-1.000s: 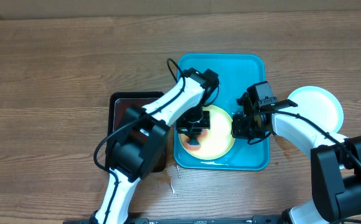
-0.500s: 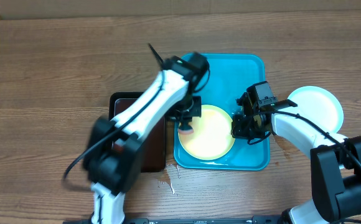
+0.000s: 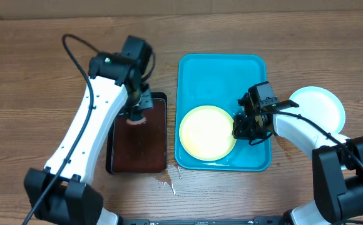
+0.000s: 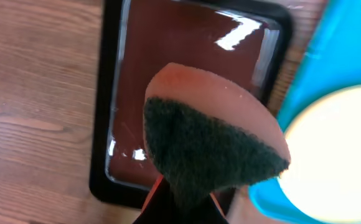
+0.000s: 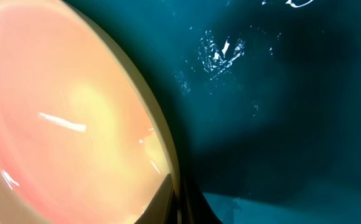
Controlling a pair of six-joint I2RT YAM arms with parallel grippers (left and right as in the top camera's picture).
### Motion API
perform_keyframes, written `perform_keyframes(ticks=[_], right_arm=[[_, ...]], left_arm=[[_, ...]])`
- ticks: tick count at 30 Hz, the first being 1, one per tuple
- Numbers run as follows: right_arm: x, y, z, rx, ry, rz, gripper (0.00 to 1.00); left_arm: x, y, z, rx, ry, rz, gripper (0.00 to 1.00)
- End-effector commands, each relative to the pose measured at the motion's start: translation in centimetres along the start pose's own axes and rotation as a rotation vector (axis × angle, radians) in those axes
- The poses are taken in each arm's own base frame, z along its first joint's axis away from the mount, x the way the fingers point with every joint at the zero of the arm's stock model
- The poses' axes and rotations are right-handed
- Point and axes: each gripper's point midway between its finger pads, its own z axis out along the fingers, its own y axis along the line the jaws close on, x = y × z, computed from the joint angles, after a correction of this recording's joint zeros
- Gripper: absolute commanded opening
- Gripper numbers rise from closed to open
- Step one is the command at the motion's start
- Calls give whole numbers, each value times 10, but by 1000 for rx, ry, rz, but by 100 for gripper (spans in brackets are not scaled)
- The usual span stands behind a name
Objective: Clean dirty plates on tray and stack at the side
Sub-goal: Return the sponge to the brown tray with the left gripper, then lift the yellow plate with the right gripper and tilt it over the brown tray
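Wooden tabletop (image 3: 44, 62). Large bright teal rectangular plastic tray (image 3: 222, 72) lay right of centre, with a pale yellow-green round plastic plate (image 3: 206, 132) inside, toward the near edge. Right end effector (image 3: 238, 128) was clamped on that plate's right rim. Pale blue-white round plate (image 3: 322, 106) sat off the tray, nearer the right edge. Left end effector (image 4: 179, 208) gripped a pink sponge with dark scouring face (image 4: 211, 143) over a smaller dark brown tray (image 3: 141, 150).

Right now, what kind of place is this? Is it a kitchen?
Probably a robot practice table, not a real kitchen. Two robot arms work at a wooden table: the left pincer holds a sponge over a brown tray, and the right pincer grips a yellow plate on a teal tray.
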Motion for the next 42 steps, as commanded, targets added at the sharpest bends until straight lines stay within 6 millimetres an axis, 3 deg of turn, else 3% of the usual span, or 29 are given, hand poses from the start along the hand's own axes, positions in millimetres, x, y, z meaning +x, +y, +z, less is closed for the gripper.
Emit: perform_keyframes(ticks=[1,4,7,10,14,18,20,23,24,26,30,36,39,42], right_arm=[[3,-9,3,28,5,7,4],[3,-9,3,27,6,7,4],[3,-9,3,28,6,7,4],[4,-9,3,29,11,10,4],[4,-6,-6,32,19,12,4],[-9,5,-35,36,-19,-4,4],[-19,9,-64,104,-44,-35,4],[-31,13,-100,232,-73,-69,4],[-36,18,-113,268,-90,-91,4],[-44,37,-135,288,-123,-158,4],[-58,88,-164,245,-221,-272,4],[-71,167,-165,179,-395,-452,4],[-72,199,-155,169,-455,-522,4],[-68,218,-136,201,-469,-573,4]], left_arm=[[18,21,54,-65,91,-18,4],[31,24,90,-43,123,-44,5],[37,24,111,-8,127,-67,11],[37,24,116,5,127,-76,25],[31,28,107,14,119,-91,38],[16,37,79,30,103,-134,43],[-1,43,49,69,63,-156,46],[-21,51,10,129,-9,-181,62],[-28,55,-4,149,-39,-197,73],[-41,65,-32,185,-103,-236,99],[-58,86,-74,227,-200,-302,100],[-61,111,-109,228,-279,-365,100],[-59,114,-111,219,-281,-369,100],[-53,124,-107,156,-265,-378,100]])
